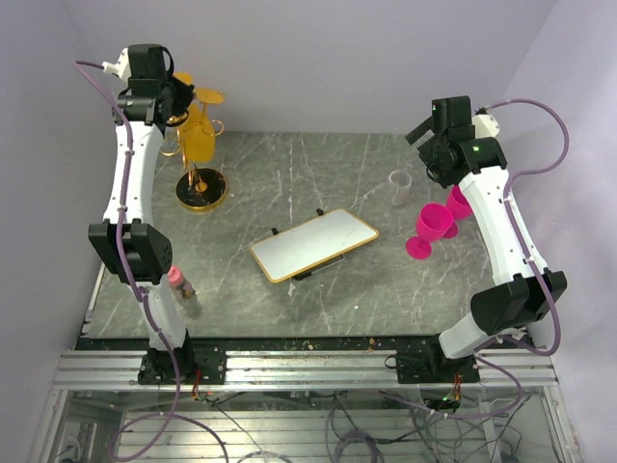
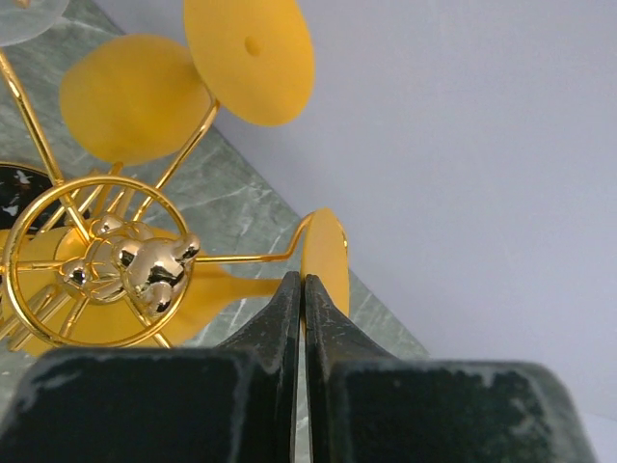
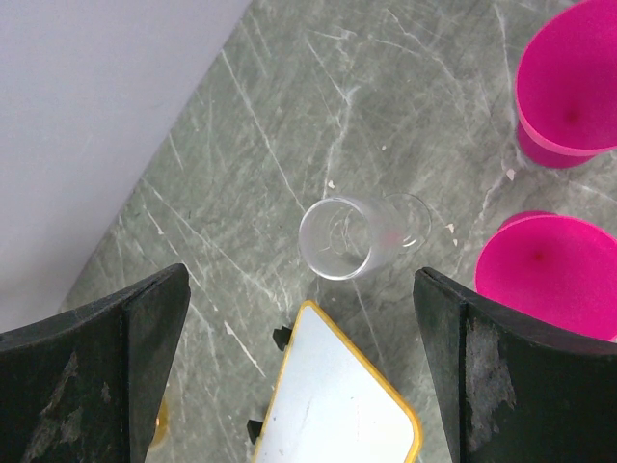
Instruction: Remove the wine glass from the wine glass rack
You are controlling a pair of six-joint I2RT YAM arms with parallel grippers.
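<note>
Far left, the left pincer (image 2: 304, 282), fingers pressed together, meets the foot of a yellow wine glass (image 1: 197, 135) hanging upside down on the gold rack (image 1: 201, 193) at the surface's (image 1: 289, 183) back corner. Right, the right pincer (image 3: 301, 280) hangs spread apart over a clear glass (image 3: 337, 236).

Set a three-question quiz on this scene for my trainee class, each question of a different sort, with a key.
1. True or false: the right gripper is open.
2. Which gripper is at the gold rack? A the left gripper; B the right one; C neither.
3. Fill in: ___ pink glasses stand on the table.

Key: 1 true; 2 A; 3 two.
</note>
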